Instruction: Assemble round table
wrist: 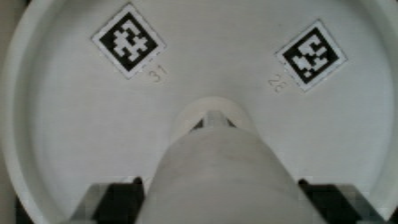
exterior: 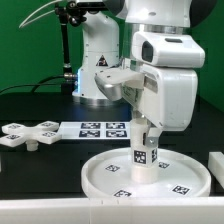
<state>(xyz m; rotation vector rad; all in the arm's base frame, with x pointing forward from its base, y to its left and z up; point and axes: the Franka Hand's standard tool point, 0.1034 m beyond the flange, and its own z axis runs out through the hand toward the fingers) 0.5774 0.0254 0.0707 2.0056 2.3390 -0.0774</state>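
On black table [exterior: 40, 190], low in exterior view: one round disc [exterior: 100, 178], flat, rim up. One leg [exterior: 147, 153] stands upright near disc's middle, tags on its sides. One gripper [exterior: 146, 128] over it, both fingers [wrist: 121, 200] clamped on leg's upper part, one each side. One cross-shaped base [exterior: 25, 137] lies well apart toward exterior view's left, just beside marker board [exterior: 100, 128]. Wrist view: two tags on disc face.

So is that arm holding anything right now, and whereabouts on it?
Yes: the gripper grips the short thick leg by its upper end, upright, over the middle of the round disc.
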